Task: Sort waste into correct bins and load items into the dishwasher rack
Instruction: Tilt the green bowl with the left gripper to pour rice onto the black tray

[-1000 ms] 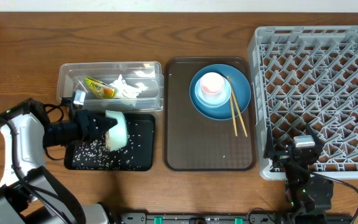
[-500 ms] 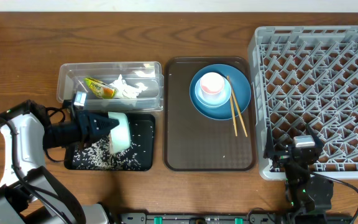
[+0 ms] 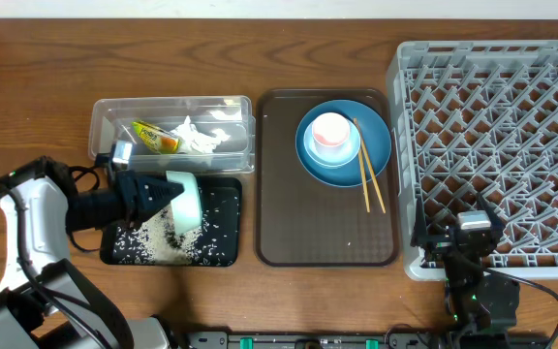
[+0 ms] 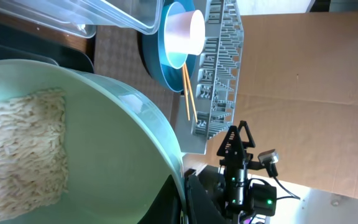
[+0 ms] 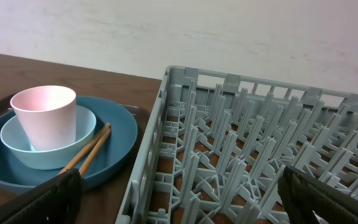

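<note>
My left gripper (image 3: 158, 194) is shut on the rim of the pale green bowl (image 3: 184, 202), which lies tipped on its side over the black tray (image 3: 232, 223). White rice (image 3: 158, 242) is heaped and scattered in that tray. In the left wrist view a clump of rice (image 4: 17, 149) still clings inside the bowl (image 4: 104, 143). The clear tub (image 3: 105, 111) holds the wrapper (image 3: 153, 137) and tissue (image 3: 201, 136). The blue plate (image 3: 371, 145) carries the light-blue bowl (image 3: 313, 155), pink cup (image 3: 329, 130) and chopsticks (image 3: 369, 179). My right gripper (image 5: 179, 202) stands open at the front edge of the rack (image 3: 502, 145).
The dark brown serving tray (image 3: 323, 233) lies between the black tray and the rack, with the blue plate at its far end. The rack fills the right side of the table. Bare wooden table (image 3: 27, 87) runs along the far edge and the left.
The tipped bowl has shifted slightly over the black tray, and more rice now lies heaped under it. The right arm has not moved.
</note>
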Tool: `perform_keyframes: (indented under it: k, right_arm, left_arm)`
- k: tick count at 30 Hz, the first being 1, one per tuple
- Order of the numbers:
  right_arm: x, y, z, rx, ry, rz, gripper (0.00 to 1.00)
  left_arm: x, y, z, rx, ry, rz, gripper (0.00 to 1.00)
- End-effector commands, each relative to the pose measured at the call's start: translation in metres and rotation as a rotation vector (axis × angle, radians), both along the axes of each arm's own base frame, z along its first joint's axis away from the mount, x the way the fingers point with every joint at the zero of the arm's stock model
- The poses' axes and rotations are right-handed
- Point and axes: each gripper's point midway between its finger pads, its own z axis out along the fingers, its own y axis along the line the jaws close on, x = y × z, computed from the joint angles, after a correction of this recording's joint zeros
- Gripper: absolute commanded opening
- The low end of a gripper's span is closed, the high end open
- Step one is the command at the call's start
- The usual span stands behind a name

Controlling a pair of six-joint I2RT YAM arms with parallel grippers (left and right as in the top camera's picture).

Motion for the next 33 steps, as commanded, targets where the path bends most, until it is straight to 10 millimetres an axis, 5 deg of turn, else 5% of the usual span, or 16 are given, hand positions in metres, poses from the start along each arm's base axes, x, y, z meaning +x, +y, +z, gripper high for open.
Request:
perform_keyframes:
  k: [1, 9, 14, 33]
  right_arm:
    - [0.0, 0.002, -0.001, -0.003, 0.004, 0.006, 0.99]
    - [0.0, 0.002, -0.001, -0.004, 0.004, 0.006, 0.99]
    - [0.0, 0.002, -0.001, -0.003, 0.004, 0.006, 0.99]
    - [0.0, 0.002, -0.001, -0.003, 0.004, 0.006, 0.99]
  left_arm:
    - [0.003, 0.003, -0.002, 0.025, -0.053, -0.005, 0.06]
    - [0.005, 0.005, -0.001, 0.011, -0.046, 0.014, 0.06]
    - [0.006, -0.001, 0.019, -0.112, -0.044, 0.057, 0.06]
    - [0.002, 0.011, 0.002, -0.014, -0.021, 0.052, 0.06]
